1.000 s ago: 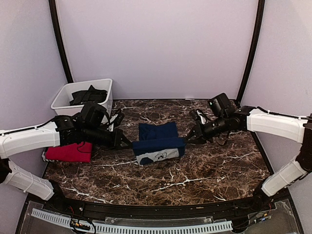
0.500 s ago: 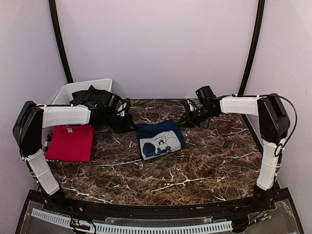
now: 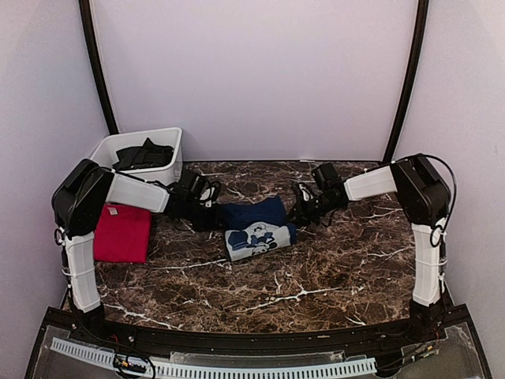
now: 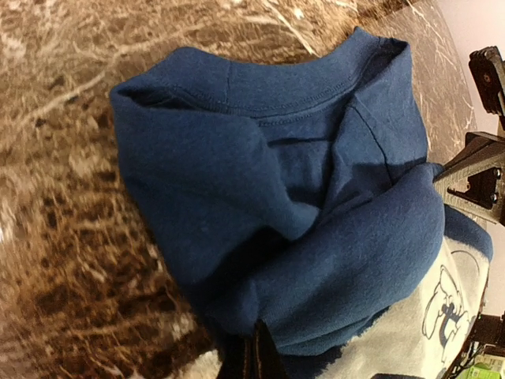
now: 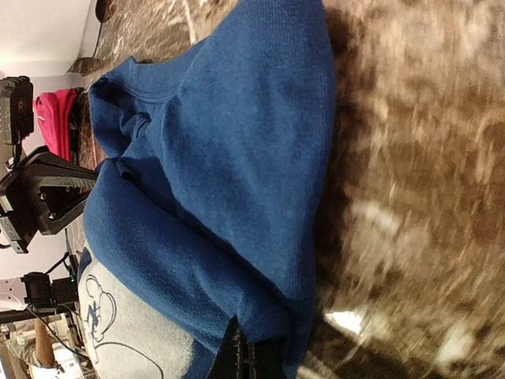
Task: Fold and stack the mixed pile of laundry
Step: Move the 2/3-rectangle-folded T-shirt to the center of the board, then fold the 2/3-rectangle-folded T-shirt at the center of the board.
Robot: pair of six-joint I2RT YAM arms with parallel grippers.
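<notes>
The marble desk (image 3: pixel 331 268) carries the work; at its far left corner stands the white bin (image 3: pixel 101 150) with the dark shirt (image 3: pixel 144 154) heaped inside, not yet folded; the navy tee (image 3: pixel 251 213) lies mid-desk, bunched into a thick soft roll with its pale print (image 3: pixel 256 241) on the near side; the red tee (image 3: pixel 122 233) lies flat and folded at the left edge, apart from the rest.

The left fingers (image 4: pixel 254 357) are closed tight on a doubled fold at the tee's left end; the right fingers (image 5: pixel 245 355) are likewise clamped on the fold at its right end; each holds navy cloth and nothing else.

The tee looks like light, limp knit, with no stiffness of its own; it should sag between two holds and drag on the desk rather than slide cleanly; layers may slip apart if only the top one is caught. Best taken at the two ends of a folded edge, through all layers, and kept taut between the hands; the collar seam is a firmer spot.

A second ago both arms lay low and wide, with the tee stretched broad between them; half a second ago the fingers were at its far edge, with more print showing; now they sit nearer, the navy layer drawn part-way over the print; the red tee and bin are unchanged.
</notes>
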